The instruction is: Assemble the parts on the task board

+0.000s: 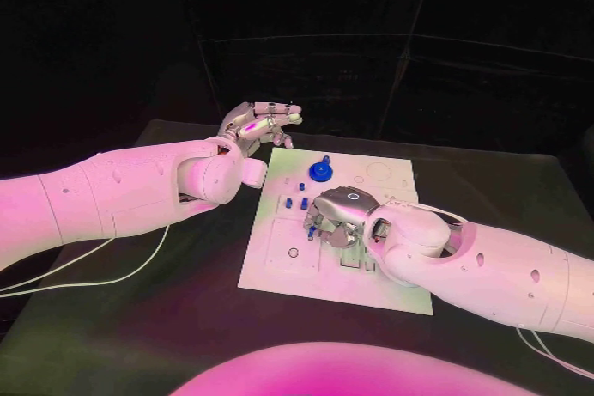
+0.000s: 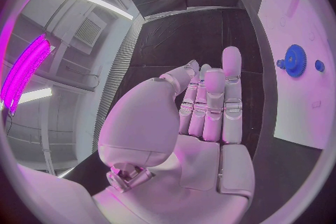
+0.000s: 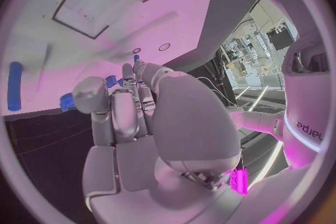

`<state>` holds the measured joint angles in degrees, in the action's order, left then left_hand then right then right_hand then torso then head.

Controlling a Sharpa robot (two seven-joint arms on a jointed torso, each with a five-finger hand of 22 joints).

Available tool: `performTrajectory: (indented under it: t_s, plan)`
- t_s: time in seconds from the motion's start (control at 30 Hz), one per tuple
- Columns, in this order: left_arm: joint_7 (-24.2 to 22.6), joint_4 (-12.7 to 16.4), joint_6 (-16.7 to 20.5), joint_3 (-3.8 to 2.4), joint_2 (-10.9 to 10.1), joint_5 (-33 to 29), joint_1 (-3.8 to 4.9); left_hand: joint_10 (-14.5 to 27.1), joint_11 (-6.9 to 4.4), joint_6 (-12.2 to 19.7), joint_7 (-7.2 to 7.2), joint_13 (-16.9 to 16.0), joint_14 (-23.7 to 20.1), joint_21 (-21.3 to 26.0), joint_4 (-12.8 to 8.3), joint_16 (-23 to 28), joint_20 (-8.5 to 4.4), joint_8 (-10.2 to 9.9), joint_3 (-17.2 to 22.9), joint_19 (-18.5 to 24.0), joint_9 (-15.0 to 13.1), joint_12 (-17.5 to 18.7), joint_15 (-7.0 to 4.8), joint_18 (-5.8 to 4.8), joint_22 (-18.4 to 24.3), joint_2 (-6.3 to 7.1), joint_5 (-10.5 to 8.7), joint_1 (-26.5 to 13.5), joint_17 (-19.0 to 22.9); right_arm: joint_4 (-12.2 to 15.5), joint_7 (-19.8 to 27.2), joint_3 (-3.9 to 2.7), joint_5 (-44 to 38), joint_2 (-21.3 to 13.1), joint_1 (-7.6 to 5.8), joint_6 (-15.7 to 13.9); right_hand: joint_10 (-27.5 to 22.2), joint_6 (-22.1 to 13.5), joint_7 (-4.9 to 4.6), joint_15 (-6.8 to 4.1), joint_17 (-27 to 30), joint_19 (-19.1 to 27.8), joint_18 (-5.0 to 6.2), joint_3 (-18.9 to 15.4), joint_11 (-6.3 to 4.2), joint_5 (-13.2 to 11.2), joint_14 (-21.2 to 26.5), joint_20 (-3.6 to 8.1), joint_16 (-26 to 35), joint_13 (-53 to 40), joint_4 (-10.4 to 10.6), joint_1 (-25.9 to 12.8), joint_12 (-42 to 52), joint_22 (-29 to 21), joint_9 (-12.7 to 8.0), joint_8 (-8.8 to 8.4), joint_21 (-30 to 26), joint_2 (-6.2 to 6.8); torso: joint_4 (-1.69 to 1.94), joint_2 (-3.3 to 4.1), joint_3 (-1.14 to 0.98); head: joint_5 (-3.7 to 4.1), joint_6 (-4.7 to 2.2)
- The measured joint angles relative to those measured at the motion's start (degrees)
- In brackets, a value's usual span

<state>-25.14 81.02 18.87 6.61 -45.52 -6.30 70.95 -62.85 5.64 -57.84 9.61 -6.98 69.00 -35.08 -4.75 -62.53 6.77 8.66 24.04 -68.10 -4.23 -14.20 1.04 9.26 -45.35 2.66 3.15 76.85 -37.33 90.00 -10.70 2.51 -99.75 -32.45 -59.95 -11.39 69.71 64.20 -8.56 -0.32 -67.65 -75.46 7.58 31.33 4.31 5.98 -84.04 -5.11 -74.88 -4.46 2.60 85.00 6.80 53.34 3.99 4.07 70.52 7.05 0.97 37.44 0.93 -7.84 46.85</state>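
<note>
A: What is the right hand (image 1: 341, 214) doing?
B: It is curled above the board (image 1: 279, 258) near the small blue pegs (image 1: 294, 203); whether it holds one, I cannot tell.
A: And the left hand (image 1: 257, 124)?
B: Open and empty, past the far left corner. The blue gear (image 1: 322, 168) looks light and stiff; pinch its rim.

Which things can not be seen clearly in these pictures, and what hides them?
- Head view: the right hand covers the task board beneath it; any grasp is hidden.
- Right wrist view: its fingers hide their tips' contact.
- Head view: small blue parts too small to identify.
</note>
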Motion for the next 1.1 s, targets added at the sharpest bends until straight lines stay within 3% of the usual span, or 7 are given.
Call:
performTrajectory:
  t_s: [0.9, 1.0, 1.1]
  plan:
    - [0.5, -0.1, -0.7, 0.00, 0.1, 0.0, 0.00, 0.2, 0.20, 0.2, 0.20, 0.0, -0.2, 0.2, 0.5, 0.0, 0.00, 0.0, -0.5, 0.0, 0.0, -0.2, 0.21, -0.01, 0.2, 0.25, 0.00, -0.2, 0.3, -0.6, -0.6, 0.00, -0.2, 0.6, 0.34, 1.7, 0.0, -0.1, 0.06, 0.00, 0.0, 0.0, 0.00, 0.0, 0.00, 0.0, 0.0, 0.00, 0.0, 0.0, 0.0, -0.7, 0.0, 0.0, 0.0, -0.15, 0.0, -0.20, 0.01, 0.03, 0.01, -0.21, 0.63]
    - [0.6, -0.1, -0.8, 0.00, 0.1, 0.0, 0.00, 0.2, 0.20, 0.2, 0.20, 0.0, -0.2, 0.2, 0.5, 0.0, 0.00, 0.0, -0.5, 0.0, 0.0, -0.2, 0.21, -0.01, 0.2, 0.31, 0.00, -0.3, 0.3, -0.5, -0.6, 0.77, -0.2, 0.8, 0.29, 1.8, 0.0, -0.2, 0.15, 0.00, 0.0, 0.0, 0.00, -0.2, 0.00, 0.0, 0.0, 0.00, 0.0, 0.0, -0.2, -1.3, -0.2, -0.1, 0.0, -0.31, 0.0, -0.12, 0.01, 0.03, 0.01, -0.21, 0.70]
    - [0.6, -0.2, -0.8, 0.00, 0.1, 0.0, 0.01, 0.2, 0.20, 0.2, 0.20, 0.0, -0.2, 0.2, 0.5, 0.0, 0.00, 0.0, -0.5, 0.0, 0.0, -0.2, 0.21, -0.01, 0.2, 0.31, 0.00, -0.3, 0.3, -0.5, -0.6, 0.97, -0.2, 0.8, 0.28, 1.8, 0.0, -0.2, 0.20, 0.00, 0.0, 0.0, 0.00, -0.3, 0.00, 0.0, 0.0, 0.00, 0.0, 0.0, -0.3, -1.9, -0.3, -0.1, 0.0, -0.32, 0.0, -0.12, 0.01, 0.02, 0.01, -0.19, 0.77]
